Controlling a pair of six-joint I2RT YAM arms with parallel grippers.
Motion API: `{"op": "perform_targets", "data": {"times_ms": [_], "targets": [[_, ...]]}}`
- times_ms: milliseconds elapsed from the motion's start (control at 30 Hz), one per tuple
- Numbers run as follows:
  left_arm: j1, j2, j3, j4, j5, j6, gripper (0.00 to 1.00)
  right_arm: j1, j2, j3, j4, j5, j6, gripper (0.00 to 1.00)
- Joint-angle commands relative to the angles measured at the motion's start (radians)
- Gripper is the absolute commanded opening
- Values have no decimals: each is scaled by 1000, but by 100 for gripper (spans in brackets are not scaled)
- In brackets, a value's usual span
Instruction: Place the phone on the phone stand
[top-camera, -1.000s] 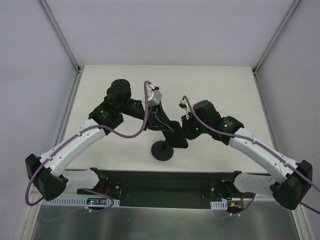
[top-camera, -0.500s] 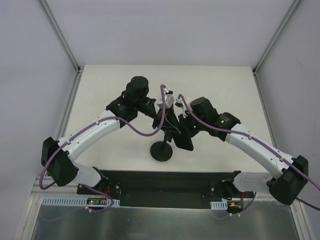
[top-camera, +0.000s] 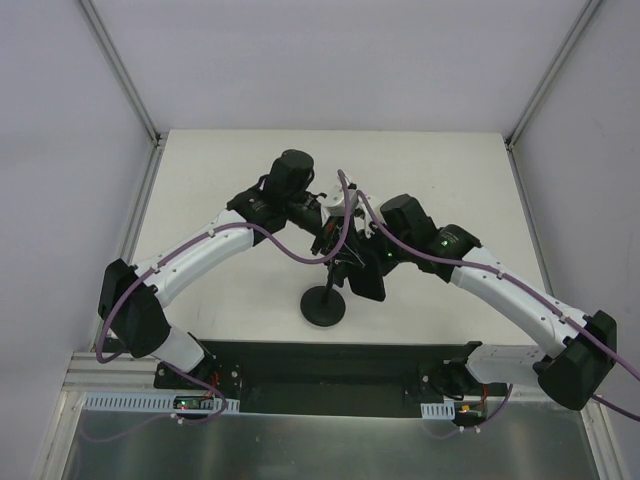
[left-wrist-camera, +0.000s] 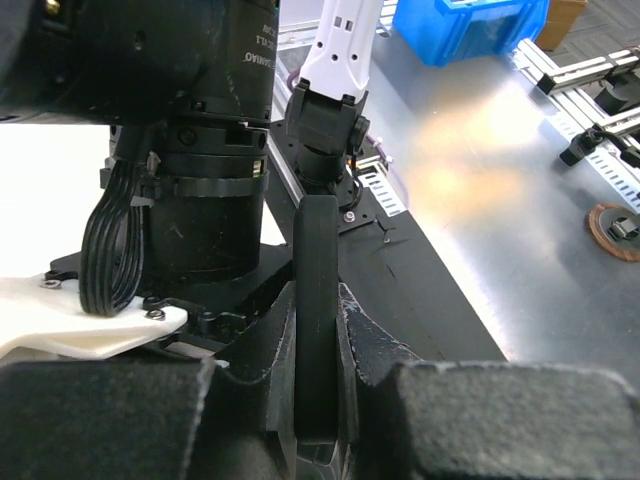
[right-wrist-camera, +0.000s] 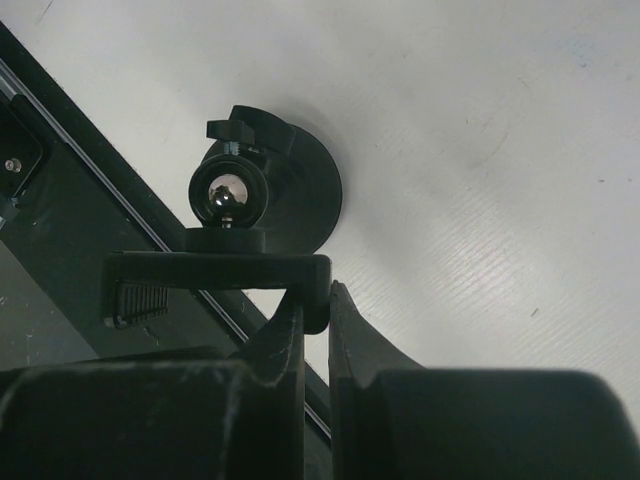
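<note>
Left gripper (left-wrist-camera: 318, 345): pressed together on the phone (left-wrist-camera: 318, 250), pinching its two flat faces. I see only its narrow edge running straight out from between my fingers.
Why edge-on: holding it by the flats leaves the long edges free, which I judge is what a clamp needs to receive it.
Right gripper (right-wrist-camera: 314, 312): fingers drawn in tight on one end of the clamp bracket (right-wrist-camera: 215, 272), nipping its rounded corner right at my fingertips.
Why there: the phone stand (right-wrist-camera: 300, 190) looks slim and easy to tip. A hold on the bracket should steady it and fix its angle for the other hand.
Beyond the right fingers: the bracket lies crosswise with a ribbed pad at its far-left end. Past it is the shiny ball joint (right-wrist-camera: 228, 195), then the stand's round foot flat on the white table (right-wrist-camera: 500, 150).
Beyond the left fingers: the other arm's black housing sits close alongside the phone, so my two hands work almost touching.
Phone versus stand: the phone is in my left grip, off the table and not seated. I cannot tell whether it touches the bracket.
Next, as I judge: line the phone's edge up with the bracket's opening and ease it in.
Risk: a skewed entry could twist the bracket on its ball joint or tip the stand.
</note>
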Motion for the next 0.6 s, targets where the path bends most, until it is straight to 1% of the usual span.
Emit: {"op": "perform_targets", "data": {"times_ms": [0, 100, 133, 167, 200, 233, 267, 300, 333, 367, 400, 433, 467, 500, 533, 567], "targets": [[15, -5, 64, 15, 32, 5, 0, 1, -24, 69, 62, -57, 10, 1], [19, -4, 107, 15, 58, -116, 0, 1, -19, 77, 52, -2, 46, 1], [20, -13, 142, 24, 52, -230, 0, 2, -19, 80, 51, 24, 62, 1], [20, -22, 156, 31, 18, -286, 0, 2, -19, 83, 51, 88, 89, 1], [20, -39, 165, 38, 0, -349, 0, 1, -21, 89, 51, 115, 112, 1], [20, -89, 158, 69, -23, -436, 0, 1, -21, 91, 49, 141, 159, 1], [20, -123, 142, 96, -46, -482, 0, 2, -24, 94, 48, 199, 175, 1], [25, -155, 121, 148, -97, -533, 0, 5, -25, 94, 52, 213, 212, 1], [31, -222, 65, 208, -114, -674, 0, 7, -25, 95, 54, 254, 256, 1], [73, -249, 35, 377, -117, -773, 0, 12, -25, 97, 51, 295, 275, 1], [101, -269, 3, 500, -91, -896, 0, 12, -25, 100, 48, 311, 293, 1], [133, -289, -61, 628, -86, -1187, 0, 15, -25, 104, 45, 328, 315, 1], [213, -294, -86, 848, -91, -1322, 0, 21, -24, 106, 31, 368, 326, 1], [241, -289, -106, 920, -94, -1442, 0, 25, -24, 108, 23, 389, 329, 1], [276, -283, -146, 992, -106, -1639, 0, 31, -27, 108, 22, 408, 330, 1], [301, -278, -167, 1049, -115, -1718, 0, 41, -31, 105, 20, 441, 335, 1]]}}
